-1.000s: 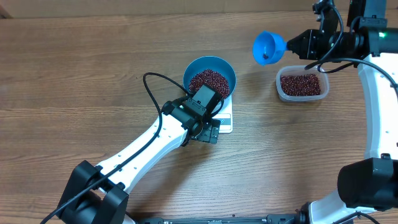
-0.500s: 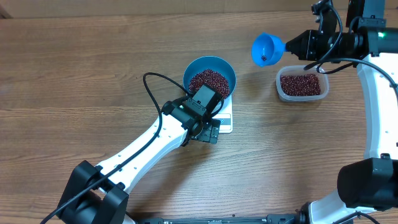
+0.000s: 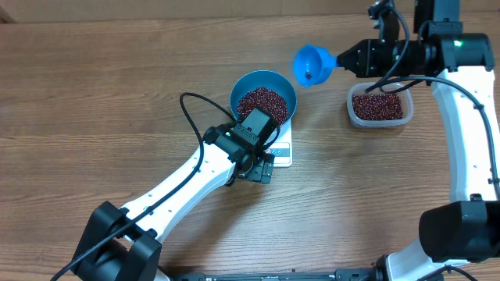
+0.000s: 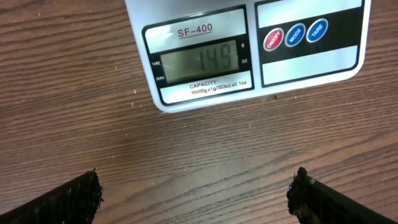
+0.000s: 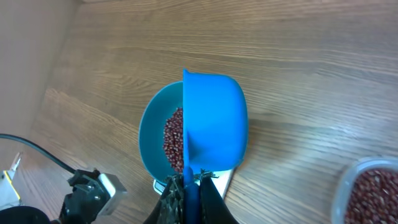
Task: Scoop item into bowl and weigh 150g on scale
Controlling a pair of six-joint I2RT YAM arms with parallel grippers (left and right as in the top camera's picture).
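tabletop — scale ahead of left fingers

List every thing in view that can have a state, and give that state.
scale: switched on, reading 149
bowl: on the scale, part filled with beans
scoop: held in the air, a few beans inside
tub: uncovered, holding beans
left gripper: open, empty
right gripper: shut on the scoop's handle

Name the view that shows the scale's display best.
Left wrist: the scale faces the camera, display reading 149. Overhead shows only a corner beside the left arm; right wrist only a sliver under the bowl.
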